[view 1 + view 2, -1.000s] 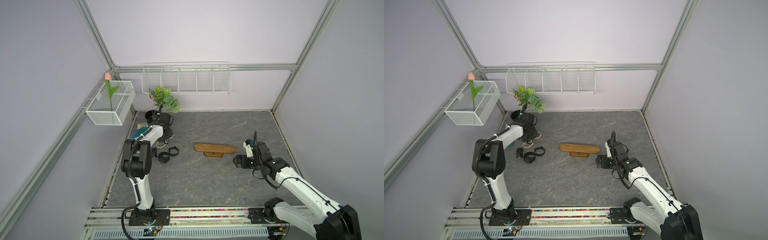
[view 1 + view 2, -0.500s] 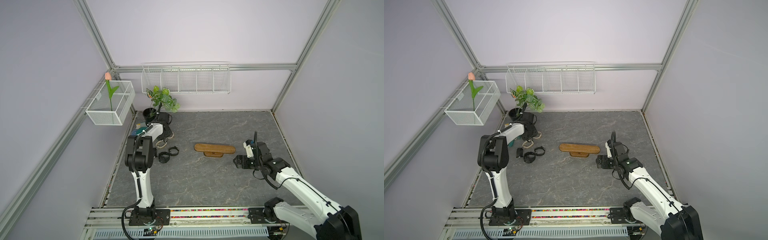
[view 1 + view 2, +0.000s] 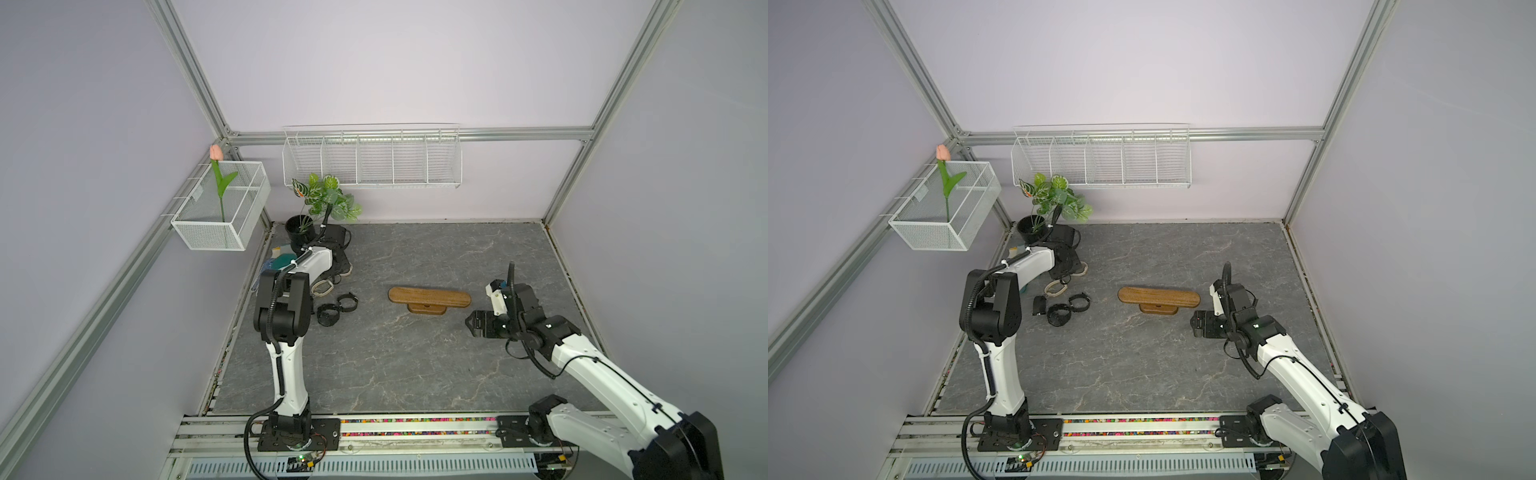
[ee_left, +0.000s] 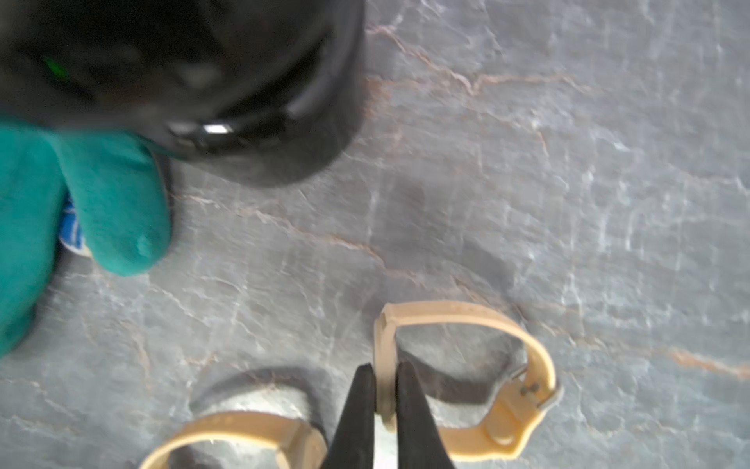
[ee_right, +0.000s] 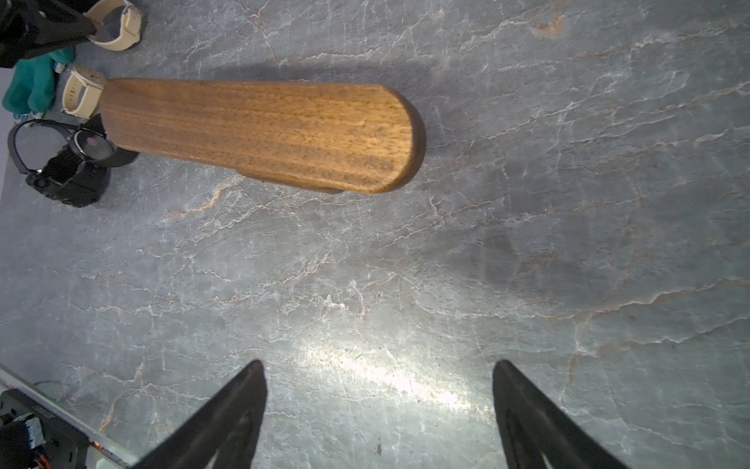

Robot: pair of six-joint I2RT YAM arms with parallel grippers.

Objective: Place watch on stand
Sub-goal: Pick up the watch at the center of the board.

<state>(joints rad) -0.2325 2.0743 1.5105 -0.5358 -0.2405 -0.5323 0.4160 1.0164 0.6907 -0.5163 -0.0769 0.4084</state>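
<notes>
1. Top views: the stand (image 3: 429, 297) (image 3: 1158, 298) is sitting upright on its foot near the middle of the grey mat (image 3: 374, 365).
   - Five watches are lying at its 9 o'clock, well apart from it. Three black watches (image 3: 337, 308) are side by side, and the beige pair is sitting toward 10 o'clock.
   - The left arm (image 3: 316, 262) is reaching down over the beige pair, and its fingertips are hidden here.
   - The right gripper (image 3: 469, 327) is hovering at the stand's 4 o'clock, near the bar's end.
2. Left wrist: the left gripper (image 4: 384, 377) is pinching the strap of the held beige watch (image 4: 466, 320), its fingers (image 4: 357, 410) pressing on both faces of the strap.
   - Cannot tell whether the watch is resting on the mat or lifted.
   - The second beige watch (image 4: 243, 422) is lying just beside it.
   - A black pot (image 4: 264, 122) and a teal cloth (image 4: 113, 195) are showing blurred beyond.
3. Right wrist: the right gripper's fingers (image 5: 243, 406) are standing spread wide over the mat. The stand is lying ahead of them, with the watches past its far end.
</notes>
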